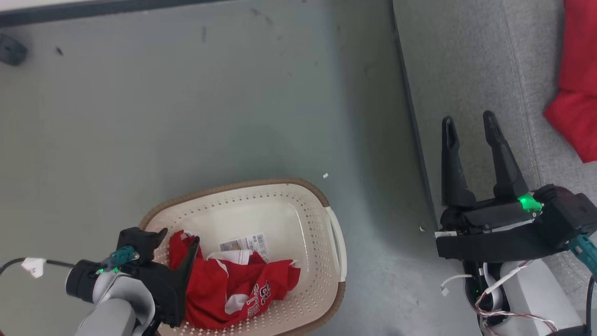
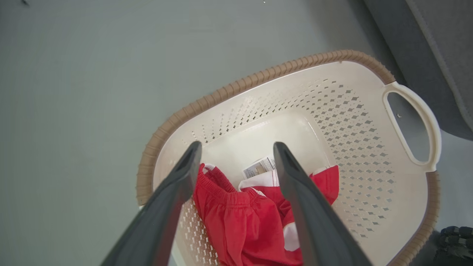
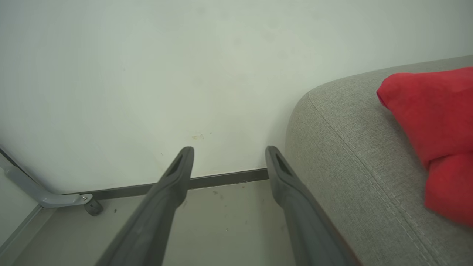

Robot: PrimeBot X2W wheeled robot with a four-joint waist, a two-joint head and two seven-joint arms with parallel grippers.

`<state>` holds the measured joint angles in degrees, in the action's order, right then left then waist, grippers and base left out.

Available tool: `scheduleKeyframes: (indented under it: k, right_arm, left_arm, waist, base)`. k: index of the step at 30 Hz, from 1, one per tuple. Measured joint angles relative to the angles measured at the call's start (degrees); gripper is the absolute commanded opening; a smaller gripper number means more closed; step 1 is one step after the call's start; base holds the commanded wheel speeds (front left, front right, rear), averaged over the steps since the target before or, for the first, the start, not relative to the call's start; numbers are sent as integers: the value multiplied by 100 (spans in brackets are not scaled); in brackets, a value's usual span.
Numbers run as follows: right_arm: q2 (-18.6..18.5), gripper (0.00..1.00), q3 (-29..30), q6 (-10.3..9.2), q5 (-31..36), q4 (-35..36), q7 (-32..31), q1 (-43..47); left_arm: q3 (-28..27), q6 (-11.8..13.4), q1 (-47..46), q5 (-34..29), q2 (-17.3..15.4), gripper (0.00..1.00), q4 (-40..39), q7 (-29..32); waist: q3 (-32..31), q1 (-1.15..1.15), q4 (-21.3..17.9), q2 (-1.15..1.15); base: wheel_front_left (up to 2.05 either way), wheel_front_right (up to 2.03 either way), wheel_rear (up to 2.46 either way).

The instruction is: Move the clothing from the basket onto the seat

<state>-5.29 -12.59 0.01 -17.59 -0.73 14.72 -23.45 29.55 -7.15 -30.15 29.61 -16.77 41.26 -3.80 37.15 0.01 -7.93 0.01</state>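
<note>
Clothing (image 1: pixel 228 289), a crumpled bright red soft-fabric garment with white trim and lettering, lies in the near-left part of the rounded cream-white perforated plastic basket (image 1: pixel 242 184), which has a brown rim. The left gripper (image 1: pixel 179 235), fingers spread wide, points down into the basket with the garment's gathered edge between its fingers; contact cannot be told. It is much the nearer arm. The right gripper (image 1: pixel 468 119), likewise spread and empty, hangs over the edge of the large grey woven-fabric seat (image 1: pixel 466 70), well apart from the basket. Another red garment (image 1: pixel 578 93) lies on the seat.
</note>
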Motion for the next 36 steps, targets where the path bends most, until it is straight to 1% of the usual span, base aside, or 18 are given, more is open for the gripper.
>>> scheduleKeyframes:
  k: [4,8,12,16,22,23,27,28,31,34,36]
  right_arm:
    - [5,100,13,0,51,92,0,-98]
    - [24,100,8,0,74,200,0,-209]
    - [73,100,-132,1,187,205,0,-384]
    - [109,100,-194,1,202,199,0,-448]
    - [138,100,-247,1,202,183,0,-543]
    - [141,100,-254,0,202,176,0,-545]
    - [168,100,-283,-2,202,104,0,-547]
    - [171,100,-282,-7,202,82,0,-547]
    - [187,100,-285,-9,201,27,0,-548]
    - [192,100,-280,-10,201,26,0,-549]
    - [196,100,-281,-26,199,10,0,-551]
  left_arm:
    - [112,-2,-134,-114,15,100,256,74]
    - [243,-30,-292,-191,-38,100,450,171]
    - [350,-35,-468,-276,-125,100,642,183]
    - [467,-36,-576,-354,-125,100,824,219]
    - [918,-21,-995,-976,-313,100,1042,307]
    - [1000,65,-1025,-1067,-324,100,1072,321]
    - [1344,78,-1138,-1489,-558,100,1277,328]
    - [1510,-3,-1176,-1645,-528,100,1343,372]
    - [1828,-42,-1174,-1947,-243,100,1421,388]
    - [1873,-33,-1190,-1974,-210,100,1522,367]
    - [1951,16,-1206,-2085,-213,100,1668,370]
  waist:
    - [233,0,-84,0]
    - [481,-1,-169,0]
    - [734,0,-257,0]
    - [967,0,-359,0]
    - [1256,-1,-523,-1]
    - [1298,-1,-550,0]
    - [1436,-2,-654,-2]
    - [1461,-2,-679,-2]
    - [1508,1,-729,0]
    - [1518,-2,-746,-2]
    - [1520,0,-748,-1]
  base:
    - [0,0,0]
    - [0,0,0]
    - [0,0,0]
    - [0,0,0]
    - [0,0,0]
    - [0,0,0]
    - [0,0,0]
    - [0,0,0]
    - [0,0,0]
    - [0,0,0]
    - [0,0,0]
